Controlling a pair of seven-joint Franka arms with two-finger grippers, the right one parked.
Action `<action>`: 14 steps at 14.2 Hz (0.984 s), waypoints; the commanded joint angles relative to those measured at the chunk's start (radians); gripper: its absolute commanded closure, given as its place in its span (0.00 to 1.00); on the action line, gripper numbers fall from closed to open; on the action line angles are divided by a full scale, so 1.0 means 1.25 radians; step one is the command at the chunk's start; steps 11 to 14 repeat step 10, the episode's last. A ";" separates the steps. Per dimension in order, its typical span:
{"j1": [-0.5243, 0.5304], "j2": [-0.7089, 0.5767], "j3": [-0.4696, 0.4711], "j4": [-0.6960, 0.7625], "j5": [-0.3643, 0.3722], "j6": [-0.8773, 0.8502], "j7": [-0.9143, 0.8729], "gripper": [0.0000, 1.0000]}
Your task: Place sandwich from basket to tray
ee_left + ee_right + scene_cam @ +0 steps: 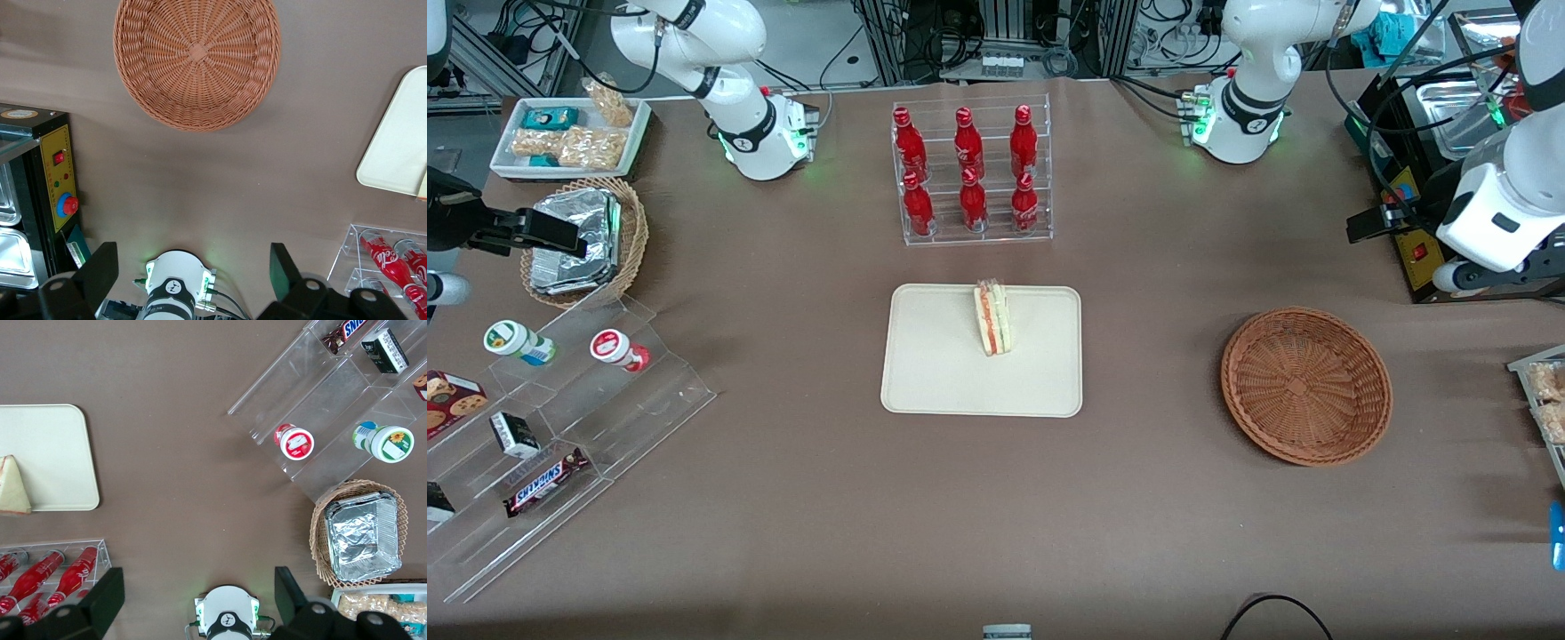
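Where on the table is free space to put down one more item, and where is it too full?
Free: the tray beside the sandwich, the empty basket, and the cloth between them. Crowded: the bottle rack and the acrylic steps. The open claw hangs above the table near the basket.

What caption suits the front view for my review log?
Sandwich stands on the tray; basket empty; open gripper retracted above the table's working-arm end.
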 commanded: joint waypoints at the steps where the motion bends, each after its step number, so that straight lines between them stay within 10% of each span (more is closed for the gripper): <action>1: 0.001 -0.030 0.004 -0.028 -0.012 0.015 -0.017 0.00; 14: 0.007 0.023 0.005 0.039 -0.023 0.015 -0.060 0.00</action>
